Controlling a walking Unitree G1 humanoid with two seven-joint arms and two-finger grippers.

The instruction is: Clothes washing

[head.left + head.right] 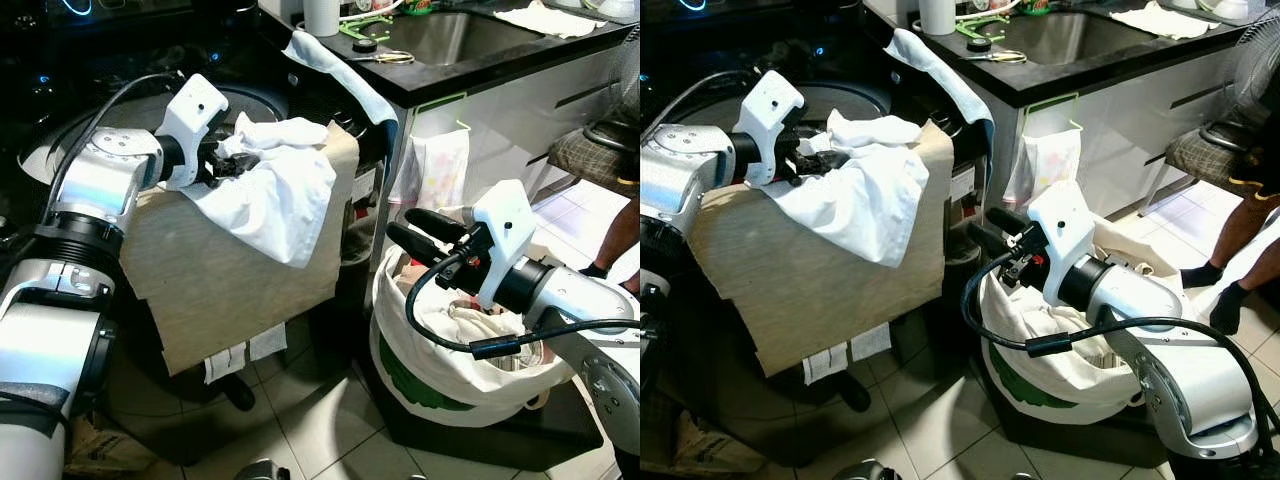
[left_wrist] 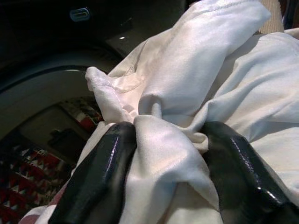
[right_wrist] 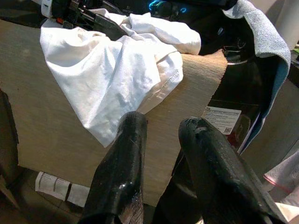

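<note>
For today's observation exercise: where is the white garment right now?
The white garment is on the robot's left, pinched in the left claw and draped over the beige cardboard.

The white cloth (image 1: 275,190) is looking soft and matt, and it is full of wrinkles. It is lying on a tan cardboard sheet that is looking stiff and ridged. The left gripper (image 2: 163,172) is squeezing a bunch of the cloth, and its black fingers (image 2: 100,177) are shining like smooth, wet plastic. The right gripper (image 3: 163,154) is showing the same glossy black fingers. The arms are wearing smooth white plastic shells and dull silver metal. The laundry bag (image 1: 440,370) is looking like thick white cloth. The sink (image 1: 450,35) is gleaming like metal. The floor tiles (image 1: 320,420) are shining smooth. A grey-blue towel (image 3: 261,32) is looking fuzzy.
</note>
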